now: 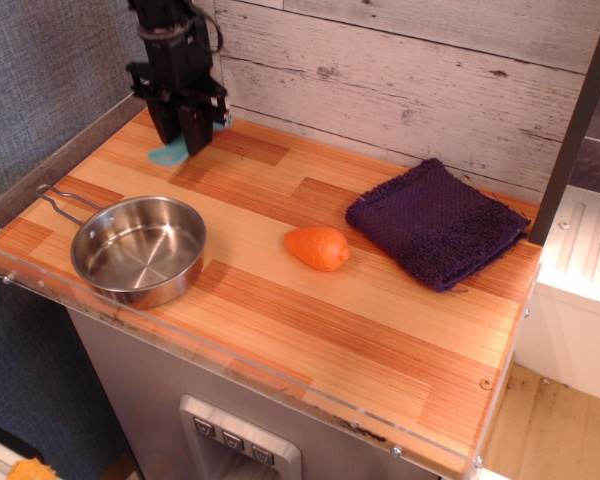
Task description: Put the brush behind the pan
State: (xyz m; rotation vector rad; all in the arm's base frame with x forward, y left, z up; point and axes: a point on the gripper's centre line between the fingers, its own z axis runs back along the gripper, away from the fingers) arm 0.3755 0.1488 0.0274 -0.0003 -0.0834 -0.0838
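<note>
Brush [167, 153] pinched between my fingers [183, 125], low over the counter [280, 250] at twelve o'clock from the pan [138, 248], well apart from it. Carry looks nearly finished; what's left, I reckon: set it down, let go, lift clear.

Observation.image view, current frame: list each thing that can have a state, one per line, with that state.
tool: lowered at the back left of the counter, closed on the brush
brush: teal end showing below the tool, at or just above the wood; contact unclear
pan: upright, empty, front left, wire handle pointing left
orange toy: lying on its side mid-counter, untouched
purple cloth: folded, flat at the back right
</note>
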